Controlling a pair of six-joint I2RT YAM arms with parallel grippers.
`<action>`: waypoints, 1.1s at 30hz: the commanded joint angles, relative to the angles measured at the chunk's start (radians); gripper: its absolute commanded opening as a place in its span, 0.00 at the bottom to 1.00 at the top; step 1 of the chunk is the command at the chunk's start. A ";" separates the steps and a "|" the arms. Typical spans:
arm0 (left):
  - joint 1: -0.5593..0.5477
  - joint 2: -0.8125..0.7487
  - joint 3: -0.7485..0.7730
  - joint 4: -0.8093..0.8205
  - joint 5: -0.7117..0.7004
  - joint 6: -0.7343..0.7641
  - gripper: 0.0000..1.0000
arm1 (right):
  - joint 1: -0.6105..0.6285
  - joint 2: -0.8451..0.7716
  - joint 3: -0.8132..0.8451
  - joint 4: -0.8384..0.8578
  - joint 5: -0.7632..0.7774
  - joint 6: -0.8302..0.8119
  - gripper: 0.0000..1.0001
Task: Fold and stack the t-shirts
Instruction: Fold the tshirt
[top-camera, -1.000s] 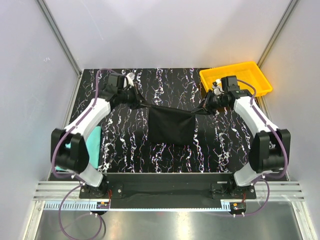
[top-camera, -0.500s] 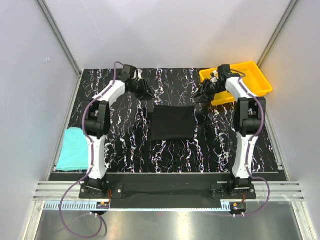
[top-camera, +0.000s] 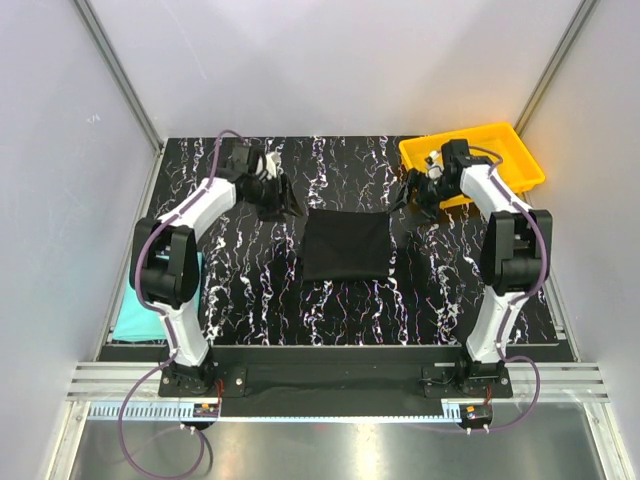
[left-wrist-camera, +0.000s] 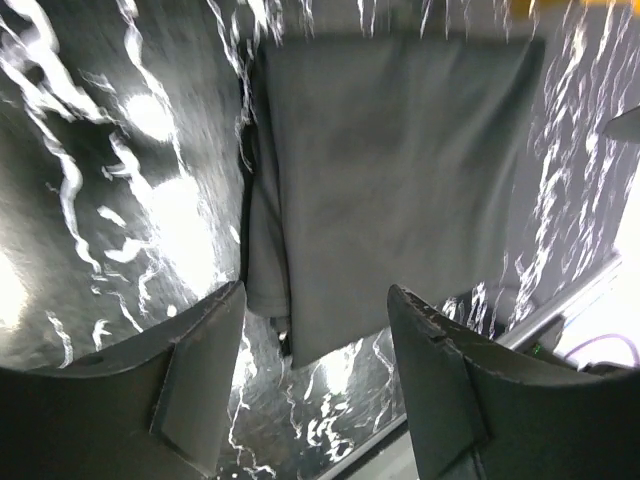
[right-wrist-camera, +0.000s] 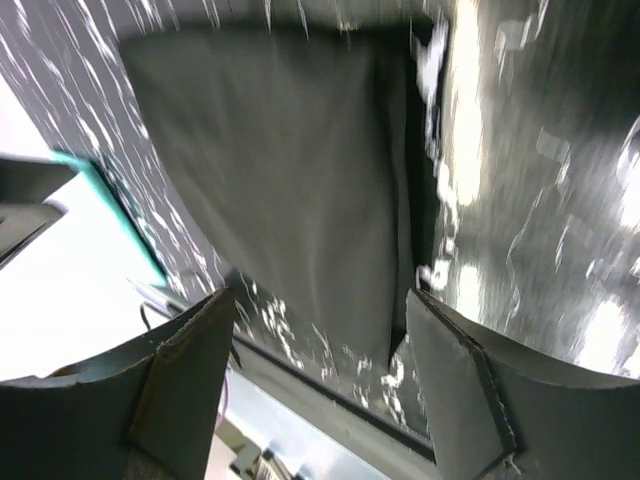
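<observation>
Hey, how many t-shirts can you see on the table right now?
2. The black t-shirt lies folded in the middle of the table; the teal t-shirt lies at the table's left edge, partly hidden behind the left arm.

The left arm and the right arm are made of smooth white shells linked by chunky black joint housings, each on a black base. A thin purple cable loops along each arm. The left hand and the right hand are black, with broad, dark-grey, wedge-shaped fingers scuffed at the edges.
</observation>
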 joint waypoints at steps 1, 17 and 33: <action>-0.006 -0.030 -0.136 0.129 0.074 0.023 0.64 | 0.023 -0.102 -0.125 0.076 -0.035 -0.022 0.77; -0.093 0.053 -0.290 0.271 0.094 -0.101 0.62 | 0.108 -0.073 -0.326 0.167 -0.015 -0.005 0.72; -0.124 -0.071 -0.506 0.370 0.137 -0.201 0.00 | 0.111 -0.177 -0.576 0.335 -0.110 0.093 0.71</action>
